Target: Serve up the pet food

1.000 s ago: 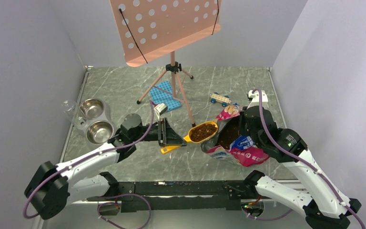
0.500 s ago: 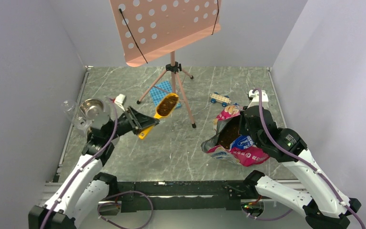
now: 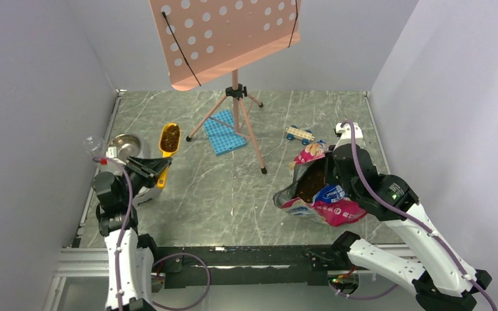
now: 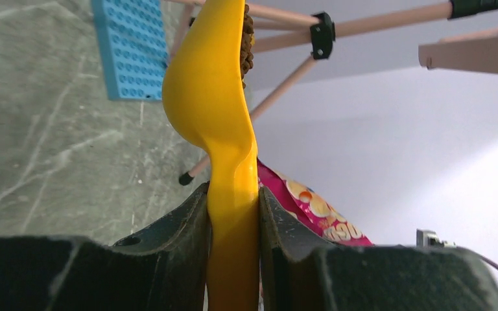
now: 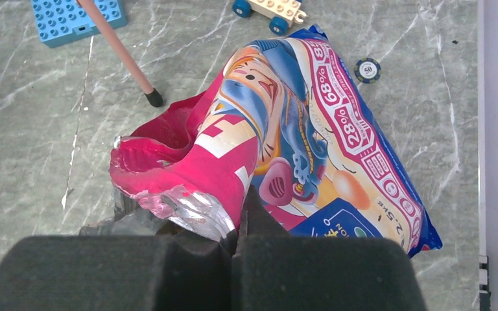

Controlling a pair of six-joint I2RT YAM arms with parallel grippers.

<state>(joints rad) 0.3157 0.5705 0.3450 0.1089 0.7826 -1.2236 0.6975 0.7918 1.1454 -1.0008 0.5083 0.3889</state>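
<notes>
left gripper point(image 4: 233, 217) was clamped on the handle of the yellow scoop point(image 4: 209, 110), one finger on each side. pet food point(image 3: 170, 137) filled the scoop's bowl just beyond the fingertips, raised off the counter point(image 3: 233, 194). steel bowl point(image 3: 124, 144) sat close beside this gripper, toward its left. right gripper point(image 5: 237, 236) was closed on the torn rim of the foil bag point(image 5: 311, 142). more pet food showed in the bag's open mouth, just beside that gripper.
</notes>
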